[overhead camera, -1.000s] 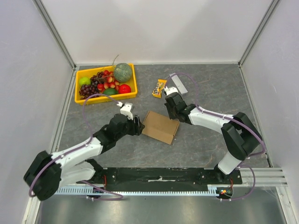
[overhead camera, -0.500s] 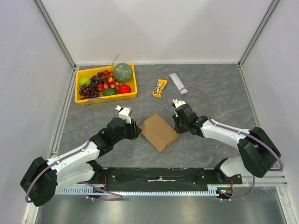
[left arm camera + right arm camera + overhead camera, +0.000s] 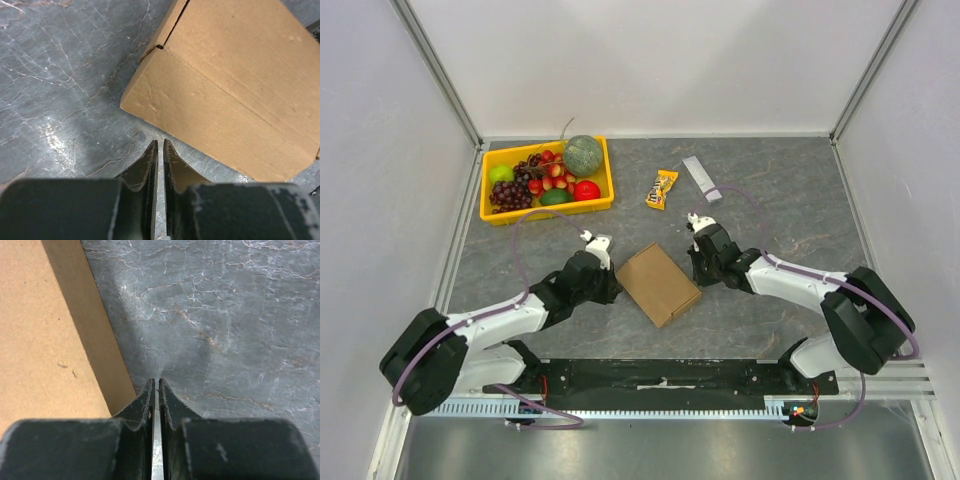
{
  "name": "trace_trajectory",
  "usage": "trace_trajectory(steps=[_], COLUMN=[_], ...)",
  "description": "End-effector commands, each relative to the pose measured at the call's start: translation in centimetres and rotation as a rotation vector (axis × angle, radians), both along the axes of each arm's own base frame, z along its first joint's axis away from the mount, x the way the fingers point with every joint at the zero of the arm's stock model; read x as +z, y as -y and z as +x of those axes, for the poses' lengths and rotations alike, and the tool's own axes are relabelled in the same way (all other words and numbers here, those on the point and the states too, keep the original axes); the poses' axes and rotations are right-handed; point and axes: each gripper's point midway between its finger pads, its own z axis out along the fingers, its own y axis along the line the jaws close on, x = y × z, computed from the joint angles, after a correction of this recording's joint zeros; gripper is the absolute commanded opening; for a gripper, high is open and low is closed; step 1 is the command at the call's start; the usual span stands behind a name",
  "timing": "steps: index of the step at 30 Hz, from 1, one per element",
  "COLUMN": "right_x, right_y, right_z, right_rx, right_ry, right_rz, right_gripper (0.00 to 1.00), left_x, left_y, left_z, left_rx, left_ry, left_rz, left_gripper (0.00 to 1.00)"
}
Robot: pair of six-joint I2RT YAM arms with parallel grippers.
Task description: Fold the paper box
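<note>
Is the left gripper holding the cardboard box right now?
No, the left gripper has its fingers nearly together with nothing between them, its tips pointing at the edge of the paper box.

Closed right hand (image 3: 155,382) beside paper box (image 3: 42,345)

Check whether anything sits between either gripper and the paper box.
Nothing visible does. The left gripper and right gripper, both shut, sit close beside opposite sides of the paper box, with only bare table between.
</note>
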Motion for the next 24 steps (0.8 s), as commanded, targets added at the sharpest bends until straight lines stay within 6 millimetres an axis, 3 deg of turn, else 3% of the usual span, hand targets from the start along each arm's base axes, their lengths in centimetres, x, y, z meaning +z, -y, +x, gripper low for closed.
trace_trajectory(steps=[1,11,24], right_x=[1.6,1.3,0.2], right_y=[-2.3,-4.6,-5.2], right_z=[2.5,1.8,-0.1], right_rx=[0.043,0.152,0.206], right_ry=[0.08,0.038,-0.026], right_rz=[0.05,0.129,0.175], right_gripper=[0.12,0.12,0.12], left_x=[1.2,0.3,-0.5], left_y=[1.9,2.9,5.9], left_z=[1.3,1.8,1.4], left_rx=[-0.009,-0.02,-0.087], left_ry=[0.019,0.007,-0.03], left_rz=[-0.045,-0.045,-0.066], left_gripper=[0.12,0.11,0.1])
